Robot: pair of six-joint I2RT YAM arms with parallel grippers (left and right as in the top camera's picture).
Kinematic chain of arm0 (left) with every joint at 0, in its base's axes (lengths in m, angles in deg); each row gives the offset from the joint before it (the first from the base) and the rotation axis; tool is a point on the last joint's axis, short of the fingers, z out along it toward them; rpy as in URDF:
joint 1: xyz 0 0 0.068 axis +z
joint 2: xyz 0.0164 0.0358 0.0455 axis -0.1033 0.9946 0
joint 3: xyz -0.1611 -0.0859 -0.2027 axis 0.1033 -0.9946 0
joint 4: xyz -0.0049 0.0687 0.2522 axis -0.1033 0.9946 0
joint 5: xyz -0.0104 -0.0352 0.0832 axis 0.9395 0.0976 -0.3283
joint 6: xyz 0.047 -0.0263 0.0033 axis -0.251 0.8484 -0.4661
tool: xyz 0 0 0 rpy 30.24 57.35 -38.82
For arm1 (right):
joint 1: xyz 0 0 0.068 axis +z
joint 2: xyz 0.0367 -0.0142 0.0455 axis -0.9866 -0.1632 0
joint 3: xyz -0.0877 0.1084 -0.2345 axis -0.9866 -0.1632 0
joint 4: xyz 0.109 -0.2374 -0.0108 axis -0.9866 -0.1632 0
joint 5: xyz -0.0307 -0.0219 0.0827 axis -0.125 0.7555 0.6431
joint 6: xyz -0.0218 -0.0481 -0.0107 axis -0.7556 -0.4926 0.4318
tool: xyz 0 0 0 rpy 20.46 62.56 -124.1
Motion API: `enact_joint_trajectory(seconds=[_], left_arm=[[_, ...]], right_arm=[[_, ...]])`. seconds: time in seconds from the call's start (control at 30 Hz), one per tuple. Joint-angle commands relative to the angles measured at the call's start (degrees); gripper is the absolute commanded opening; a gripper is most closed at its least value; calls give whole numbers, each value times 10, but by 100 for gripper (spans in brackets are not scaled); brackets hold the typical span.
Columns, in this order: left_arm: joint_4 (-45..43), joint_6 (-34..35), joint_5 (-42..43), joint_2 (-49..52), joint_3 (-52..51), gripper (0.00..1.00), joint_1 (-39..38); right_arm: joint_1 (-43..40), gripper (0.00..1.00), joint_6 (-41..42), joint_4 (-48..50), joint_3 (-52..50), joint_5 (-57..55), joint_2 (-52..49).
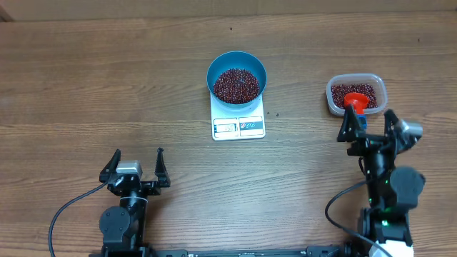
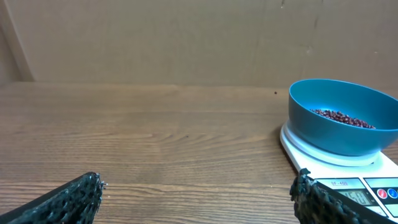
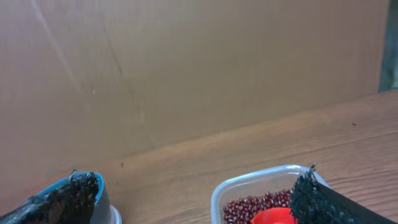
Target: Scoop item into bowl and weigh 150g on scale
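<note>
The blue bowl [image 1: 237, 77] stands on the white scale [image 1: 238, 126] at the table's middle back, holding a heap of dark red-brown beans [image 1: 236, 84]. My left wrist view has the bowl [image 2: 342, 127] and scale [image 2: 348, 180] ahead to the right. My left gripper [image 1: 138, 154] hovers open and empty near the front left, well short of the scale. My right gripper [image 1: 367, 118] is open and empty just in front of a clear tub [image 1: 355, 95] of beans with a red scoop [image 1: 355, 100] in it. In the right wrist view the tub [image 3: 249, 186] lies between the jaws.
Two stray beans [image 1: 272, 113] lie on the wood just right of the scale. A brown cardboard wall [image 2: 186, 37] runs along the back of the table. Bare wood stretches left of the scale and between the two arms.
</note>
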Motion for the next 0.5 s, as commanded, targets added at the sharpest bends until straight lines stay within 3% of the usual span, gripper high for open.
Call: enact_joint_trajectory(seconds=[0.0,0.27,0.47], left_arm=[[1,-13,-6,-6,-2,100,2],[0,-13,-6,-6,-2,99,2],[1,-13,-6,-6,-2,100,2]], right_arm=[[0,100,47,21,-49,-35,38],[0,100,49,41,-118,-38,89],[0,100,49,4,-121,-42,116]])
